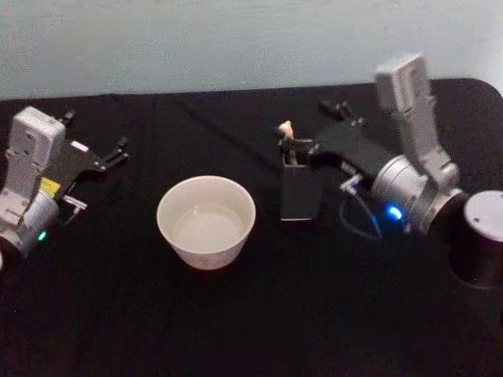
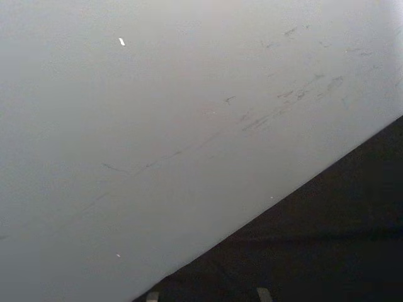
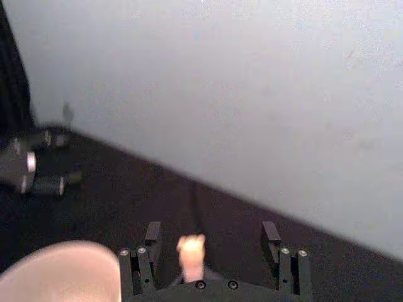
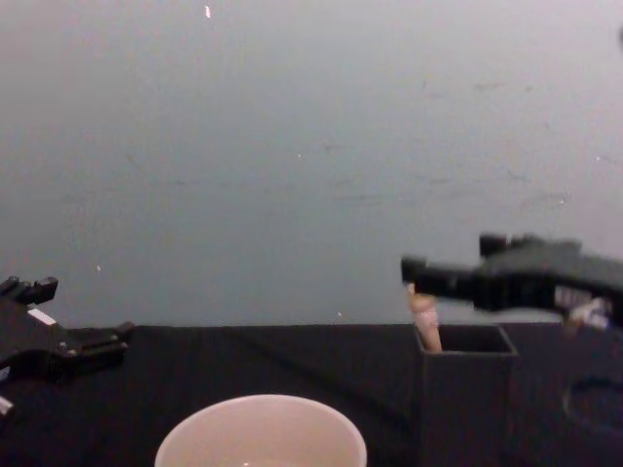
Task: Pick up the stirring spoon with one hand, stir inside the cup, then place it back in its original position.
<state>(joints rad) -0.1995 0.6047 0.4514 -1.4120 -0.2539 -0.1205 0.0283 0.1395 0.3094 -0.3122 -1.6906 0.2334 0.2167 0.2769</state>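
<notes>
The stirring spoon stands in the dark grey square holder (image 1: 299,195), its original position, with the beige knob (image 1: 286,129) poking above the rim. My right gripper (image 1: 292,148) is open at the holder's top. In the right wrist view the fingers (image 3: 153,236) flank the spoon handle (image 3: 191,255) with gaps on both sides. The chest view shows that gripper (image 4: 414,268) level with the knob (image 4: 425,316) above the holder (image 4: 467,389). The cream-white cup (image 1: 206,220) stands left of the holder. My left gripper (image 1: 118,153) rests open at the far left.
A black cloth (image 1: 251,330) covers the table, and a pale wall (image 1: 236,39) rises behind it. A cable (image 1: 361,224) loops under the right wrist beside the holder. The cup's rim (image 4: 261,433) sits low in the chest view.
</notes>
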